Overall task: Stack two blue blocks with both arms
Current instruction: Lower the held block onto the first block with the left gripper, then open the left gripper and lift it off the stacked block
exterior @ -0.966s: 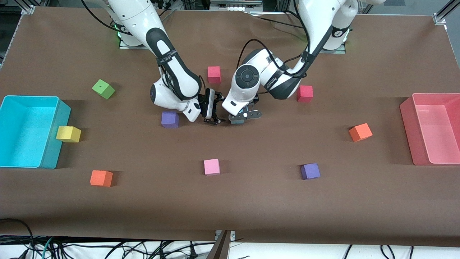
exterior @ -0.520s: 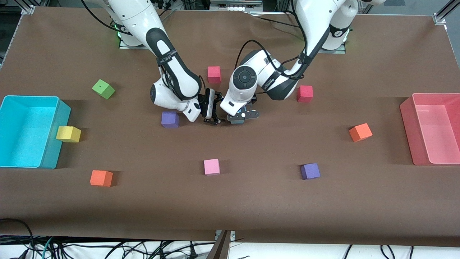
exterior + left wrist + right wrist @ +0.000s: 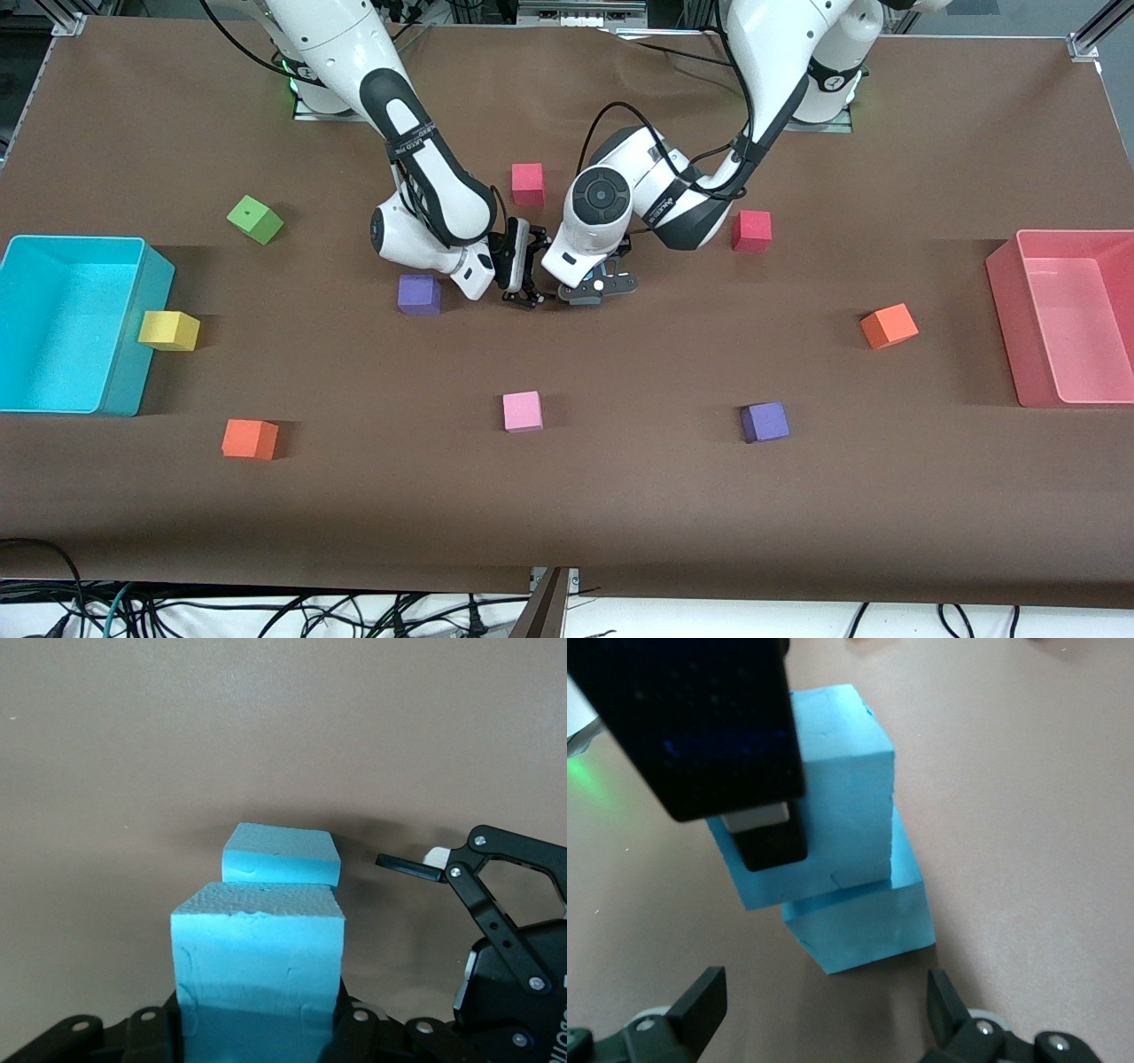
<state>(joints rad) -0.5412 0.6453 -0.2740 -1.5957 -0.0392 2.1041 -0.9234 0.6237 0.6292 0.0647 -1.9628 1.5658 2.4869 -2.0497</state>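
Left claw [image 3: 592, 295] shifted slightly, gripping one of two blue blocks [image 3: 258, 966], right claw [image 3: 523, 299] wide.

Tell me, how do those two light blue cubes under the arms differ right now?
The upper blue cube is gripped by the left pincer; the lower blue cube rests free on the brown table. The upper one sits on top, turned slightly so its edges do not line up with the lower one's. The open right pincer waits beside them. Both look alike in colour, size and foam.
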